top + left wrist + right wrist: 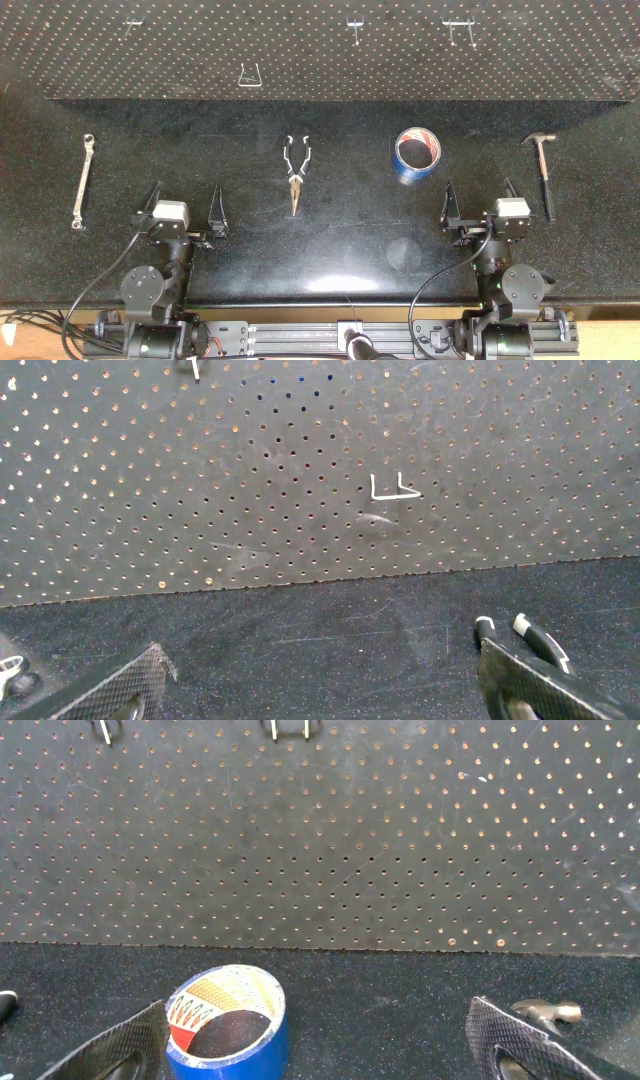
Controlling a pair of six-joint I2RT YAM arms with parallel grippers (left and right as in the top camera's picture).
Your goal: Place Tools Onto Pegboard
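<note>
**A:** What sits farthest left on the black table [350,240]?

**B:** A long silver combination wrench [82,181]. It is out at nine o'clock in the top view, flat on the table, with its length running roughly six to twelve.

**A:** And the left gripper [186,190]?

**B:** It is at about seven o'clock, low over the table. It sits to three o'clock of the wrench and apart from it. Its fingers are spread wide with nothing between them.

**A:** The middle?

**B:** Needle-nose pliers with black-and-white handles [296,172] lie near the centre. The nose points to six and the handles splay toward twelve. They are at two o'clock from the left gripper, and it is not touching them.

**A:** Further right?

**B:** A roll of blue tape [417,153] is at about two o'clock from the pliers, lying on its flat side with the hole up. The right gripper [478,190] is at five o'clock from the roll, near it but apart. Its fingers are likewise wide apart and hold nothing.

**A:** And at the far edge?

**B:** A hammer with a silver head and black handle [543,170] lies at three o'clock on the table, head toward twelve. It is just beside the right gripper's outer finger.

**A:** Where is the board?

**B:** The dark perforated pegboard [320,50] spans the twelve o'clock side. Thin metal hooks [250,76] stick out of it. All four tools lie on the table in front of it.
</note>
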